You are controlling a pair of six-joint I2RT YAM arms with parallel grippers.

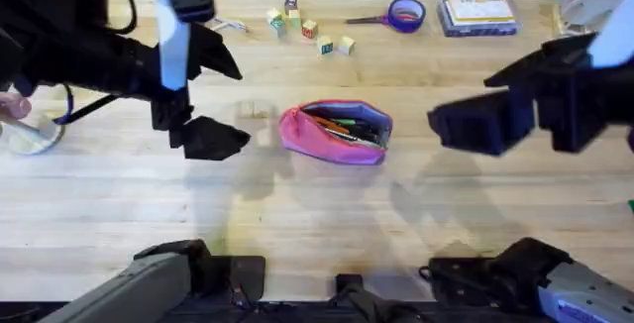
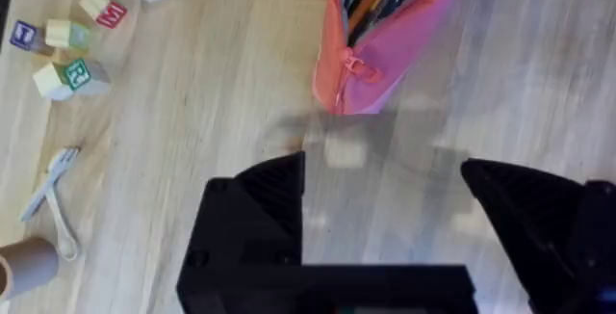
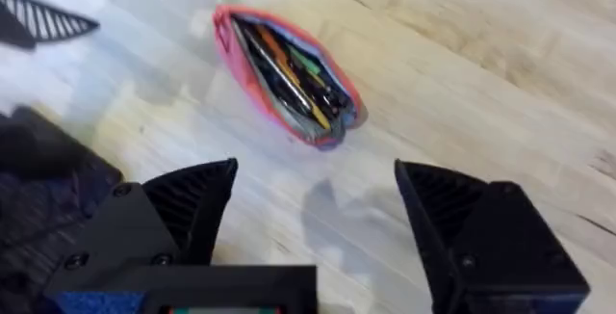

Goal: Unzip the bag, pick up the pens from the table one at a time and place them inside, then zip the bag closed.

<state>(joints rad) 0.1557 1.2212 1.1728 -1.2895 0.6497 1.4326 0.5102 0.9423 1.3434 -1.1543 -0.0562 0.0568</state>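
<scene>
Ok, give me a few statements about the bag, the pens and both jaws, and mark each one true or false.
1. The bag lies unzipped on the table. True.
2. The pens are scattered on the wood beside the bag. False: they sit inside the open bag.
3. The left gripper grips the bag's end. False: its jaws stand open and apart from the bag, holding nothing.
4. The right gripper has open jaws, clear of the bag. True.
5. The purple-handled scissors lie inside the bag. False: they lie at the table's far edge.
</scene>
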